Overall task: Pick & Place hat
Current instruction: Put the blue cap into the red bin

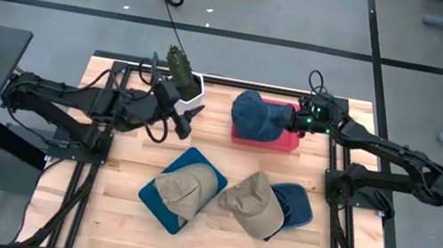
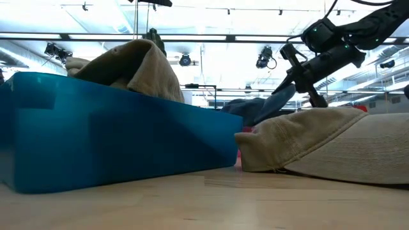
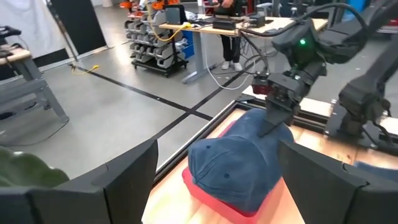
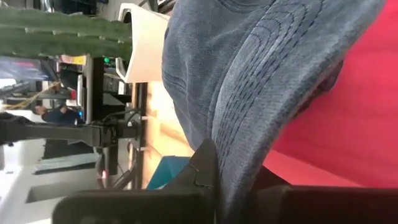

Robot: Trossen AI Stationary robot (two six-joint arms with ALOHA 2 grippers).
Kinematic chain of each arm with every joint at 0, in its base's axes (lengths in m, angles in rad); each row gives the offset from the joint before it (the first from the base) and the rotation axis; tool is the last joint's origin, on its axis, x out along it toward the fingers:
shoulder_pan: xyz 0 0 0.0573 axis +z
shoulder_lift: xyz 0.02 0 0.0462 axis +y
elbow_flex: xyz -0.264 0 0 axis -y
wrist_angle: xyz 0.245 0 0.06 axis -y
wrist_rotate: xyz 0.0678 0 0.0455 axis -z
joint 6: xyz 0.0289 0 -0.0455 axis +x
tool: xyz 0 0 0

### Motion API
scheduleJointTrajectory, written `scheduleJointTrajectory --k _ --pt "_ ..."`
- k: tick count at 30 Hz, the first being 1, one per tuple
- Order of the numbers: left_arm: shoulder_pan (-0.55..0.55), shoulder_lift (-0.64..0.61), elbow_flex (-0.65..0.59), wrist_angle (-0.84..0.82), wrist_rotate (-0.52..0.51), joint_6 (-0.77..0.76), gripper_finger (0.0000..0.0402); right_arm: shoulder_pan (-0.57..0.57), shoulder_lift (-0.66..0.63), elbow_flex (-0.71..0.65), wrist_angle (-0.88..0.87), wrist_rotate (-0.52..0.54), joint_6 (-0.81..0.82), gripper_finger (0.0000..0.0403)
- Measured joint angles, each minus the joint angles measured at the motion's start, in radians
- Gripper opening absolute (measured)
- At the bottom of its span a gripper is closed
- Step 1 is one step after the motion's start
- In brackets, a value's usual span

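Writing and brands: no logo or text can be read on any hat or bin.

Blue hat (image 1: pixel 257 115): it lies on the red bin (image 1: pixel 284 141) at the far side of the table (image 1: pixel 201 247); crown toward the cactus side, brim toward the right arm. Its long axis runs across the table, from left to right in the high view.

Right gripper (image 1: pixel 298 119): at the brim end of the blue hat, above the red bin's right part. In the right wrist view its fingers (image 4: pixel 202 168) are clamped on the stitched brim, which passes between them.

Left gripper (image 1: pixel 186 118): just left of the red bin, near the cactus pot (image 1: pixel 193 89); it points toward the blue hat. Its two fingers (image 3: pixel 130 174) stand well apart and hold nothing.

Teal bin (image 1: pixel 179 191): nearer to the front than the red bin, to its left; a tan hat (image 1: pixel 185 188) lies on it.

Second tan hat (image 1: pixel 251 203): in front of the red bin, just right of the teal bin; it lies on the table.

Cactus (image 1: pixel 181 65): it stands in the white pot, left of the red bin, at the far edge of the table.
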State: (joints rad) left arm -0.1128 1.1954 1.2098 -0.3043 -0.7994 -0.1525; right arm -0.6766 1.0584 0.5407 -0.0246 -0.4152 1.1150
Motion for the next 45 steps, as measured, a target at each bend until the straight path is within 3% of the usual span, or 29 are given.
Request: scheduleJointTrajectory --k 5,16,25,38,45 --pt "0.027 0.000 0.000 0.006 0.000 -0.021 0.0332 -0.040 0.004 0.000 -0.005 -0.004 0.001 0.0006" --pt "0.070 0.000 0.000 0.063 0.000 -0.021 0.0332 -0.073 0.079 0.000 -0.021 0.035 -0.192 0.0007" --pt "0.101 0.000 0.000 0.062 0.000 -0.021 0.0332 -0.073 0.196 0.002 0.018 -0.114 -0.240 0.0007" --pt "0.117 0.001 0.000 0.061 0.000 -0.019 0.0332 -0.096 0.266 0.001 0.153 -0.103 -0.224 0.0007" --pt "0.125 0.001 0.000 0.060 0.001 -0.017 0.0332 -0.129 0.266 0.000 0.142 -0.165 -0.235 0.0007"
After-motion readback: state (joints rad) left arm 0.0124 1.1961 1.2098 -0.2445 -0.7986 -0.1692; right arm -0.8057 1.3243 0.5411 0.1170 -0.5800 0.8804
